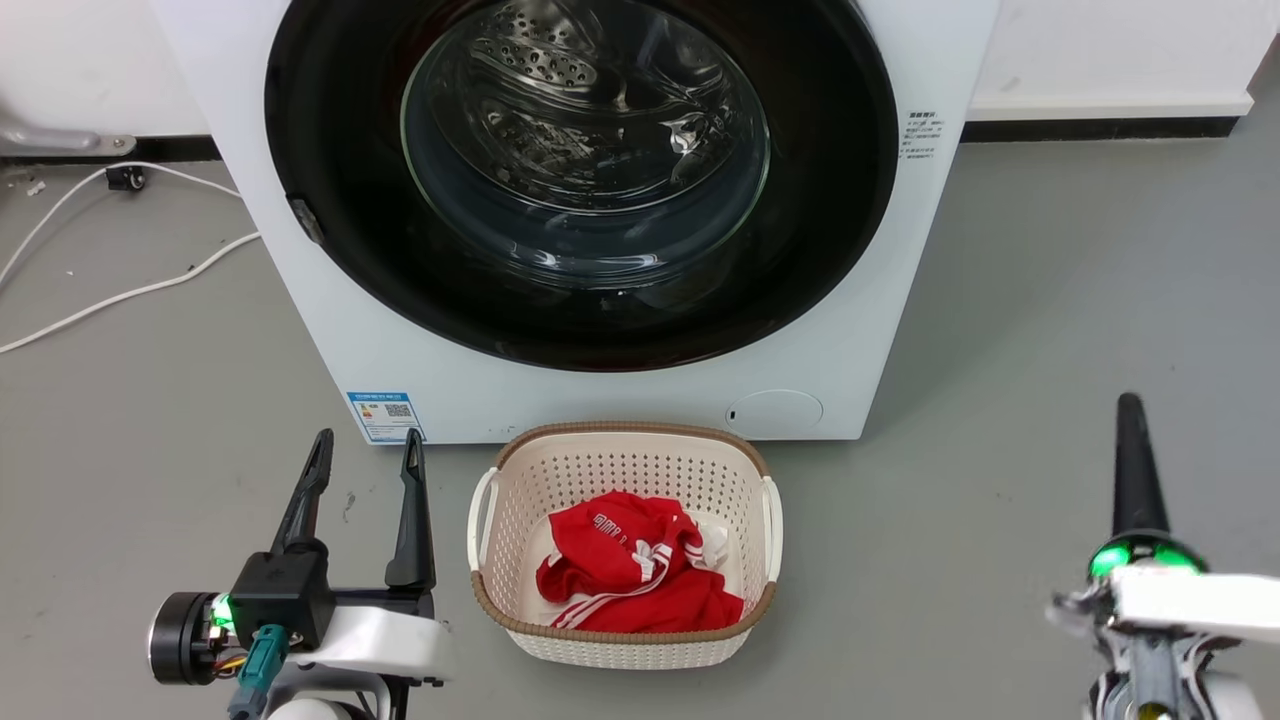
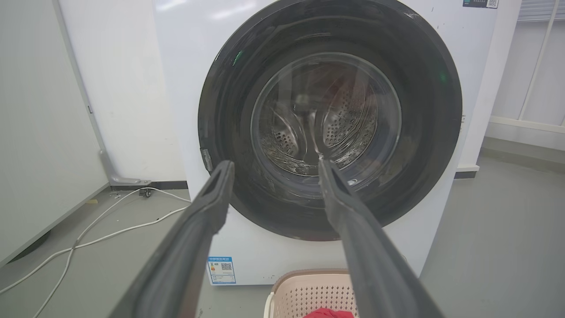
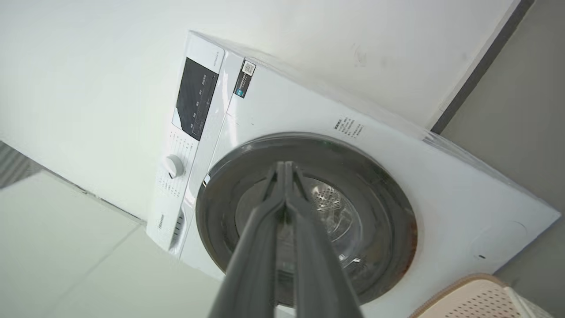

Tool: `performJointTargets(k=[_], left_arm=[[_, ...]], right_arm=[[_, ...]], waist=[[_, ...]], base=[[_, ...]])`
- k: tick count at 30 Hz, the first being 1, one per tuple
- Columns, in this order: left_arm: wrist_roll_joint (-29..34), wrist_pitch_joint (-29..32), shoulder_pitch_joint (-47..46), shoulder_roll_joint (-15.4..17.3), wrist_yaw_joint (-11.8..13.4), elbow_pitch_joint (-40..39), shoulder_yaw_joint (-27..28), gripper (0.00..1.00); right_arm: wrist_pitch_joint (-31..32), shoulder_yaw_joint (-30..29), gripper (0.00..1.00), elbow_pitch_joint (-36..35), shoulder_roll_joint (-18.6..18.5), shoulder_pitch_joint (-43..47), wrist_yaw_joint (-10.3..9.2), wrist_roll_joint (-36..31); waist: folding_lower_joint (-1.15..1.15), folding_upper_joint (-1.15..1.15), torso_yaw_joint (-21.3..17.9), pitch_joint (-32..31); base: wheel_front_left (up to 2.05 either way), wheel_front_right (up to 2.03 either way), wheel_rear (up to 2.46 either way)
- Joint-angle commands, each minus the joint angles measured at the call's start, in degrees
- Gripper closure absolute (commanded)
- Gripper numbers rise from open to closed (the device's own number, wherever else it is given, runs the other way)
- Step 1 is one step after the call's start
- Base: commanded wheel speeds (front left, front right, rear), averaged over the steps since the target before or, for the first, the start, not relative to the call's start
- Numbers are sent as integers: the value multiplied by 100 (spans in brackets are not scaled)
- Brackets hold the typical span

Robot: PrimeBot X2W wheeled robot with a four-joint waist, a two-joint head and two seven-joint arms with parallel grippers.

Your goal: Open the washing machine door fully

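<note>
The white washing machine (image 1: 600,400) stands straight ahead, also seen as washing machine (image 2: 176,88) and, tilted, as washing machine (image 3: 282,110). Its round glossy black washing machine door (image 1: 330,130) lies flat against the front, the steel drum visible through the glass centre; door (image 2: 220,110), door (image 3: 388,194). My left gripper (image 1: 366,444) is open and empty at the lower left, well short of the machine; left gripper (image 2: 273,165). My right gripper (image 1: 1130,402) hovers at the lower right with fingers pressed together, holding nothing; right gripper (image 3: 284,165).
A cream laundry basket (image 1: 500,600) holding a red garment (image 1: 630,575) sits on the grey floor directly in front of the machine, between my arms. White cables (image 1: 130,290) trail over the floor at the left. A wall runs behind the machine.
</note>
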Motion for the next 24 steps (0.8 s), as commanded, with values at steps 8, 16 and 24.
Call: performJointTargets(k=[8, 16, 24], left_arm=[[30, -15, -208, -12, 17, -139, 71, 0], [81, -15, -509, -14, -6, -244, 107, 0], [134, -15, -816, -15, -37, -318, 78, 0]], right_arm=[[362, -591, 100, 538, -149, -1413, 0, 1931], [1126, -808, 100, 1884, -772, -3437, 1, 2263], [2062, -542, 100, 3391, -1305, -5397, 0, 2196]], waist=[[0, 0, -75, 369], [0, 0, -69, 853], [0, 0, -28, 1313]], base=[[0, 0, 0], [0, 0, 0], [0, 0, 0]])
